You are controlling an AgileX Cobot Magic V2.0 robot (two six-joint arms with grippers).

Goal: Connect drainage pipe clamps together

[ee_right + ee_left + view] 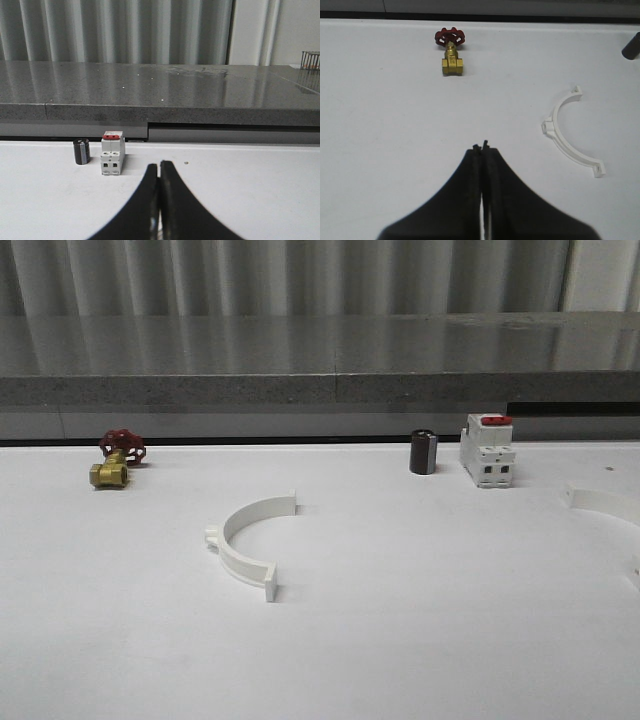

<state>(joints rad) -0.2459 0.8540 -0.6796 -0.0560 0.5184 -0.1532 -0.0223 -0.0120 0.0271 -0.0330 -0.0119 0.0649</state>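
1. And here is the setup: one half-ring clamp (247,543) lies flat near the middle of the white tabletop (400,640), its open side facing right, its small tab on the outer left of the curve.
2. The second half-ring clamp (603,502) sits well apart, at the right edge of the front view, cut off by the frame.
3. The left gripper (481,148) hangs above bare tabletop, fingers pressed together and gripping nothing; the near clamp is off to one side of it in the left wrist view.
4. The right gripper (159,164) also has its fingers closed and empty, pointing toward the white breaker (111,154) and the dark cylinder (81,151) at the back.
5. The brass valve (115,459) with its red handwheel waits at the far left, out of the play.
6. Judged from this, the job has not begun: each arm would need to spread its fingers first, then take its own half.
7. Best bet is pinching mid-arc beside the tab, leaving both end flanges free.
8. The halves should meet flange to flange, open sides facing; thin plastic could skid when nudged, so a straight descent matters.
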